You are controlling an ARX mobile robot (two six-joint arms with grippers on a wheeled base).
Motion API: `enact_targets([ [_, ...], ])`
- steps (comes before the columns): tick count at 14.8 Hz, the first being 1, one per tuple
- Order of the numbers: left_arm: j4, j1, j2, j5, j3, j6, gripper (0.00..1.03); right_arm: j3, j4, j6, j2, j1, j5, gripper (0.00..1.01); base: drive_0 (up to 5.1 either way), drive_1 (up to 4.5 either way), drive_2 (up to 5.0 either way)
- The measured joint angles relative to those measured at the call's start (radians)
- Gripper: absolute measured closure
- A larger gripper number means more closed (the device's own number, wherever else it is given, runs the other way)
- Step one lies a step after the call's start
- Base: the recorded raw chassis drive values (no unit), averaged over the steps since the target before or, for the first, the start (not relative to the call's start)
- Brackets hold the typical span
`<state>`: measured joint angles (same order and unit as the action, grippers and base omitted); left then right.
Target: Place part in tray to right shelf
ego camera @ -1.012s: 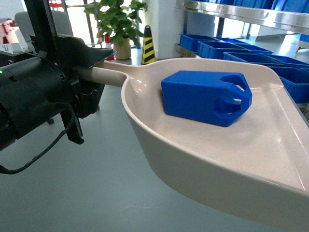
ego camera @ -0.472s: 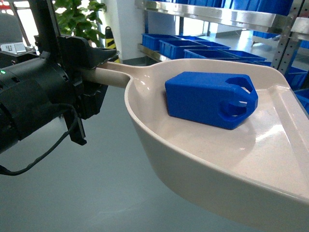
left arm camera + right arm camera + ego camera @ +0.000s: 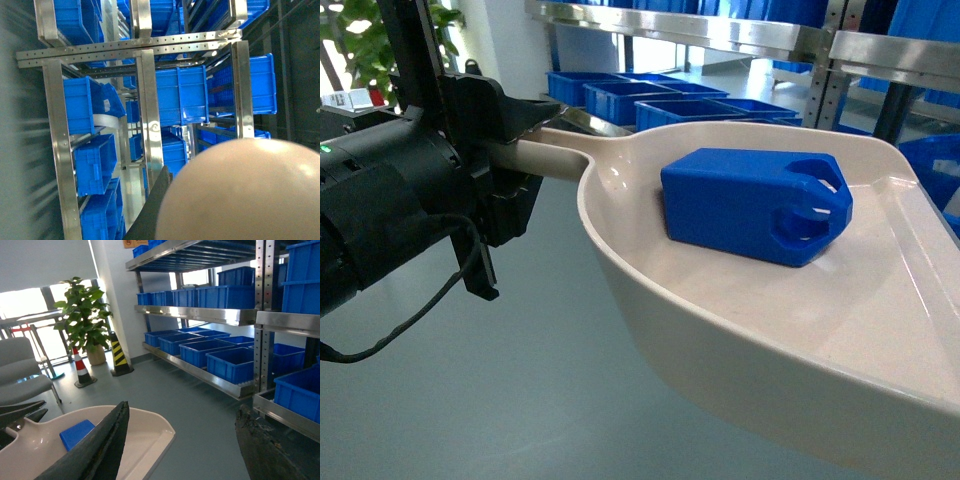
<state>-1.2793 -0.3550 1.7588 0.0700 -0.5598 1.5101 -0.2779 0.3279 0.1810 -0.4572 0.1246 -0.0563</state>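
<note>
The cream tray fills the head view, held level above the floor. My left gripper is shut on its round handle at the left. The blue part lies on its side in the tray's bowl, notched end toward the right. In the left wrist view the tray's underside covers the lower right beside one black finger. My right gripper stands open and empty, with the tray and part at its lower left. The stainless-steel shelf rack runs behind the tray.
Blue crates sit on the rack's low level and more crates line the right wrist view. A steel front rail lies near my right finger. A potted plant, a striped cone and a chair stand on the grey floor.
The background has slid left in the head view: the cone has left it and the shelf rack fills more of it. The tray and part stay steady in my left grip.
</note>
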Motion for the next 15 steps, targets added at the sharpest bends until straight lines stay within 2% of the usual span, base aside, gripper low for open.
enact_targets([
  [1, 0.0, 0.001, 0.0, -0.001, 0.0, 0.0, 0.91, 0.0, 0.0, 0.0, 0.0, 0.0, 0.0, 0.33, -1.7, -1.71, -1.7],
  [3, 0.0, 0.002, 0.0, -0.003, 0.0, 0.0, 0.91, 0.0, 0.0, 0.0, 0.0, 0.0, 0.0, 0.38, -1.7, -1.73, -1.7],
  [6, 0.0, 0.002, 0.0, -0.002, 0.0, 0.0, 0.91, 0.0, 0.0, 0.0, 0.001, 0.0, 0.0, 0.02, -1.6, -1.57, -1.6],
  [15, 0.001, 0.001, 0.0, 0.0, 0.0, 0.0, 0.91, 0.0, 0.0, 0.0, 0.001, 0.0, 0.0, 0.03, -1.6, -1.63, -1.6],
])
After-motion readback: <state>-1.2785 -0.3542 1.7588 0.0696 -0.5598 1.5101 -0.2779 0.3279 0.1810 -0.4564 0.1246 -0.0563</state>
